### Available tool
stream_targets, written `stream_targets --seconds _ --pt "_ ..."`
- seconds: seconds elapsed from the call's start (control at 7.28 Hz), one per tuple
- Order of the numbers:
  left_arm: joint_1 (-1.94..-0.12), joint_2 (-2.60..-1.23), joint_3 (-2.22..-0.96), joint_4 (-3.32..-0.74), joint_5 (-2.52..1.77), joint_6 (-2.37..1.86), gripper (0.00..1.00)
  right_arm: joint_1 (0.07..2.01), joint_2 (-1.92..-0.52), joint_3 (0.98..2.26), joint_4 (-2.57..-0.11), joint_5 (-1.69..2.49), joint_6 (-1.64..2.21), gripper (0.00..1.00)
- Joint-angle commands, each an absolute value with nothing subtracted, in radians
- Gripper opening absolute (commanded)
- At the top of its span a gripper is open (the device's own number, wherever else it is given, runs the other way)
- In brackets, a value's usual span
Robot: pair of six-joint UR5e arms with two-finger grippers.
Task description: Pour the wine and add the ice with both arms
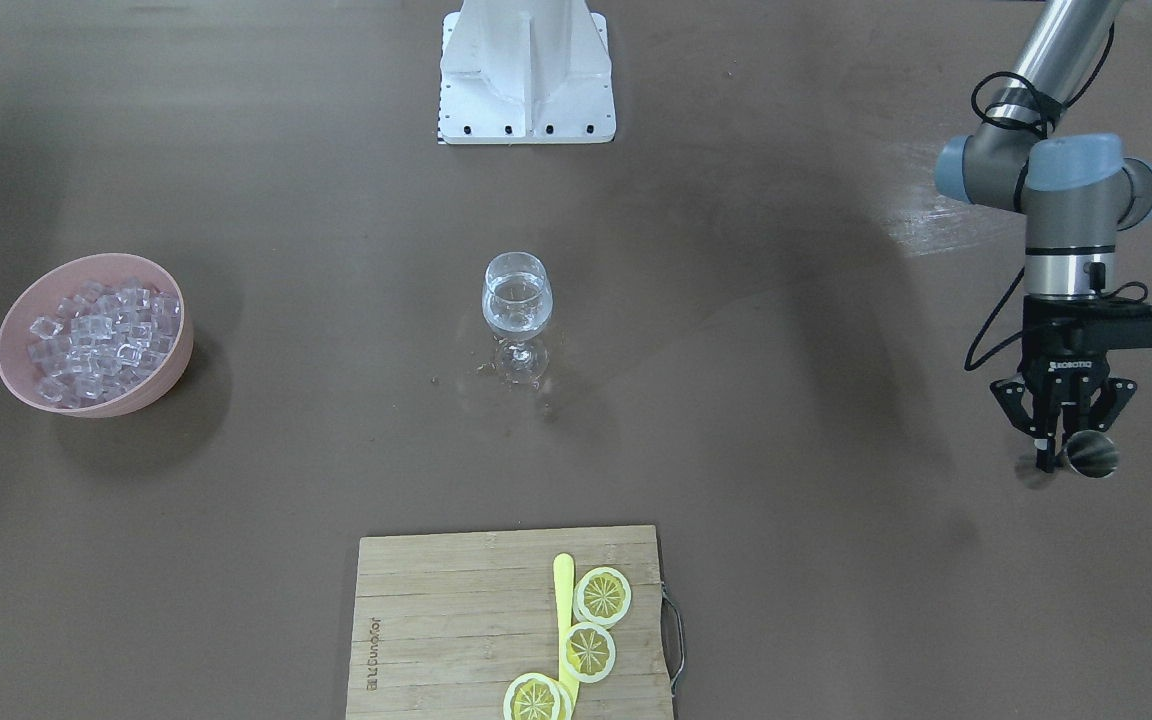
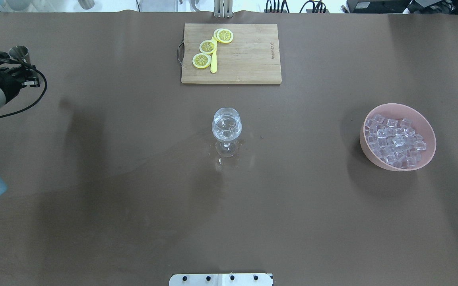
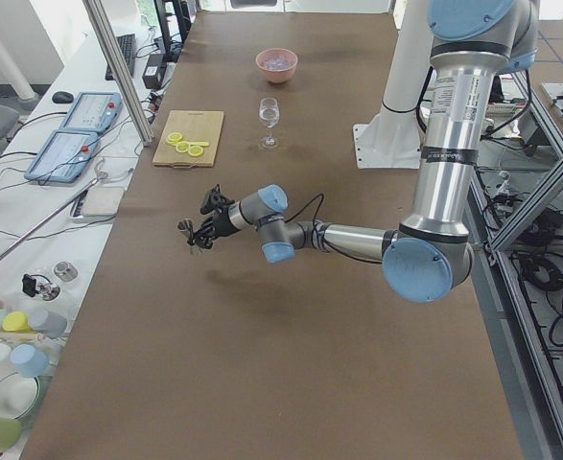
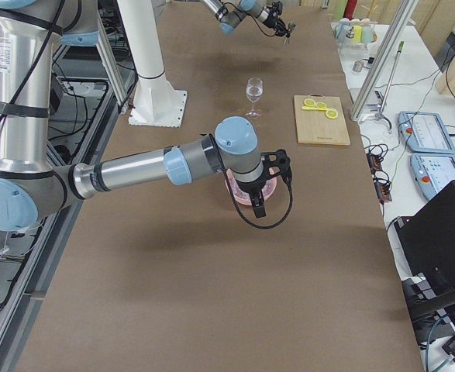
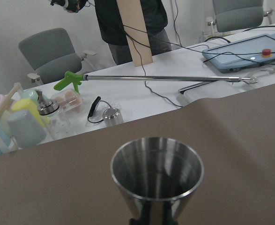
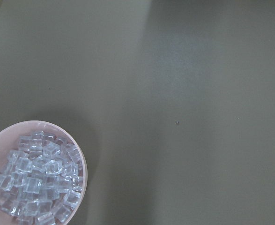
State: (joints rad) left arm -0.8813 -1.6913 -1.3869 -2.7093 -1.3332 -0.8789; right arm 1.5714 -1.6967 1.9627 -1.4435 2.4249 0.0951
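**Done, as I judge it**
- Wine [image 1: 516, 296]: a small clear amount sits in the glass [image 1: 516, 318], mid-table. The pour looks finished.
- Cup [image 1: 1093, 455]: steel, pinched at its narrow waist between the fingers of my left gripper [image 1: 1061, 445], far off to the left of the glass. The wrist view shows its inside bare and, as far as I can see, dry.

**Left to do**
- Ice [image 1: 101, 335]: all of it lies heaped in the pink bowl [image 1: 11, 325], well to the right of the glass. I see no cube in the glass.
- Right gripper [image 4: 258, 211]: it hangs past the bowl, to the right of the glass. It shows in the side view only, but its fingers are spread wide. Fetching ice to the glass falls to it.

**Not of the task**
- Board [image 1: 436, 600] with lemon slices [image 1: 602, 596], beyond the glass from my base.

**Writing**
- Left gripper body: "ROBOTIQ", white on black.
- Board: a printed maker's mark along one edge, too small to read with certainty.
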Motion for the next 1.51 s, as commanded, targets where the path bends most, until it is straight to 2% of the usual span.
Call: stream_targets --seconds 0.0,0.82,1.1,1.24,1.37 --pt "-0.905 -1.727 -1.254 -2.790 -1.378 -0.969 0.00 1.549 -1.677 1.962 -1.443 2.421 0.097 1.00" --pt "-0.907 -1.741 -1.212 -2.803 -1.387 -1.014 0.00 1.545 -1.680 1.963 -1.443 2.422 0.095 1.00" --pt "-0.907 -1.738 -1.212 -2.803 -1.388 -0.947 0.59 1.534 -1.678 1.963 -1.443 2.421 0.100 1.00" --pt "-0.908 -1.736 -1.218 -2.822 -1.390 -0.936 0.98 1.526 -1.675 1.962 -1.443 2.418 0.100 1.00" --pt "-0.907 -1.732 -1.223 -2.835 -1.399 -0.930 0.99 1.526 -1.674 1.962 -1.443 2.418 0.101 1.00"
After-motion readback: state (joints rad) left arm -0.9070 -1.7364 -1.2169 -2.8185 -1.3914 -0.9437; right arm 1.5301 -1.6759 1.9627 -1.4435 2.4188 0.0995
